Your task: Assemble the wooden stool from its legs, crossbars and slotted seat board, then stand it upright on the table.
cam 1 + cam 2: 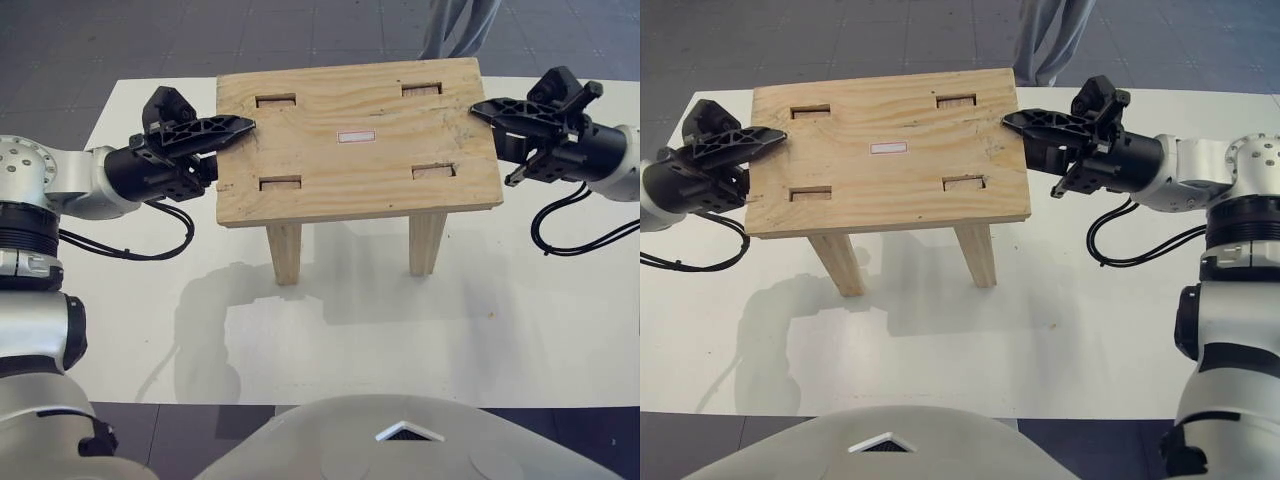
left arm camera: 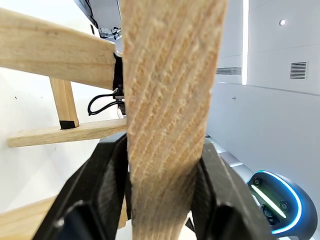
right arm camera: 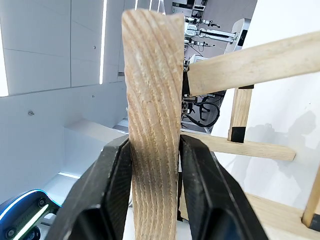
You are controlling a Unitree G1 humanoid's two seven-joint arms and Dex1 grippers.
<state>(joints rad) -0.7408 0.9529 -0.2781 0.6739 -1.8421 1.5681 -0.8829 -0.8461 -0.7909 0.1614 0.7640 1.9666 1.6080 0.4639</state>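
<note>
The wooden stool is held tilted over the white table (image 1: 400,340), put together, with its slotted seat board (image 1: 350,135) on top and two front legs (image 1: 284,250) (image 1: 427,240) reaching down toward the tabletop. My left gripper (image 1: 232,140) is shut on the board's left edge, and my right gripper (image 1: 482,115) is shut on its right edge. The left wrist view looks along the board's edge (image 2: 170,100) clamped between black fingers (image 2: 100,185), with crossbars (image 2: 55,50) beneath. In the right wrist view the opposite edge (image 3: 152,100) is pinched the same way between fingers (image 3: 107,185).
Bare white tabletop lies in front of the stool and on both sides of it. The table's far edge runs just behind the seat, with dark floor beyond. Black cables hang under both wrists (image 1: 160,245) (image 1: 560,225).
</note>
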